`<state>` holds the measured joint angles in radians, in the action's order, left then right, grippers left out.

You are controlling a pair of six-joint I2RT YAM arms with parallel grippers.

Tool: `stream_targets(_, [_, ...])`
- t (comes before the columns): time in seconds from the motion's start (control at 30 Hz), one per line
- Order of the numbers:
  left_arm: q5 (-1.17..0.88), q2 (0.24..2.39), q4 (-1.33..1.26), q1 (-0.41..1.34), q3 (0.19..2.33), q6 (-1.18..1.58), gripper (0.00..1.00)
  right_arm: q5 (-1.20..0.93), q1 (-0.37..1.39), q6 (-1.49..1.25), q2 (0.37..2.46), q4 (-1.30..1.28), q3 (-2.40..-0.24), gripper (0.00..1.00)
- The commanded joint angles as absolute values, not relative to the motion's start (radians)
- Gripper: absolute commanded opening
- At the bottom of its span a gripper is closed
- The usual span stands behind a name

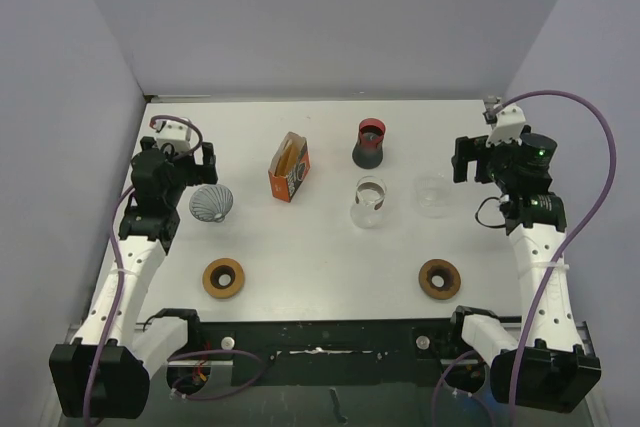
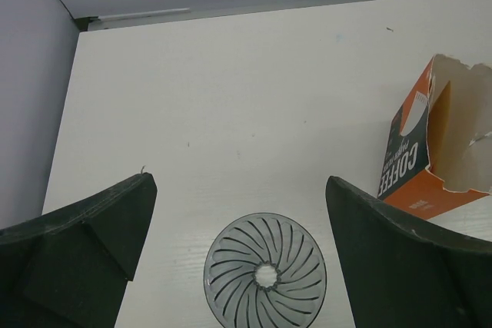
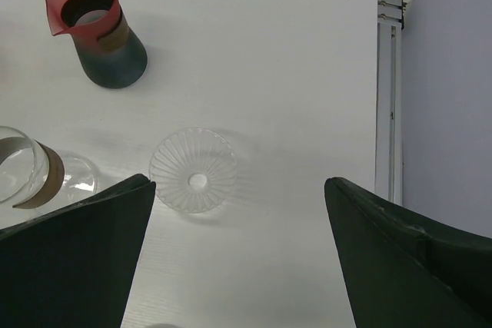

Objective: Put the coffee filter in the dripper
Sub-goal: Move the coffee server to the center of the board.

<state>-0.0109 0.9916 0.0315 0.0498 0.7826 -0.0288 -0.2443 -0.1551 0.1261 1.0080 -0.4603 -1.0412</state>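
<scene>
Left end effector (image 2: 238, 190) splayed near smoky ribbed dripper (image 2: 265, 274) — right end effector (image 3: 238, 187) likewise, near clear dripper (image 3: 194, 170).

We see a white table (image 1: 320, 247) walled in pale grey. Toward the back stands a dark carafe with a red top (image 1: 370, 142), upright. Just in front of it is a clear glass carafe with a brown band (image 1: 368, 202). Near the front edge lie two brown rings, well apart: the left ring (image 1: 223, 278) and the right ring (image 1: 439, 279).
</scene>
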Motion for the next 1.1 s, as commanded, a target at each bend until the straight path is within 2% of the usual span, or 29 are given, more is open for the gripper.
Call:
stream_targets(0.0, [-0.032,0.957,-0.001,0.042,0.823,-0.014,0.93,-0.263,-0.149,0.139,0.985,-0.439,-1.103,0.98])
stream_targets(0.6, [-0.057,0.945,0.06,0.039,0.871,-0.082,0.93,-0.228,-0.117,0.176,0.992,-0.413,-1.13,0.98])
stream_targets(0.87, [-0.142,0.976,0.138,0.043,0.885,-0.195,0.93,-0.211,-0.074,0.22,0.988,-0.357,-1.076,0.98])
stream_targets(1.07, [-0.193,0.982,0.165,0.047,0.848,-0.267,0.93,-0.326,-0.074,0.203,0.965,-0.314,-1.025,0.98])
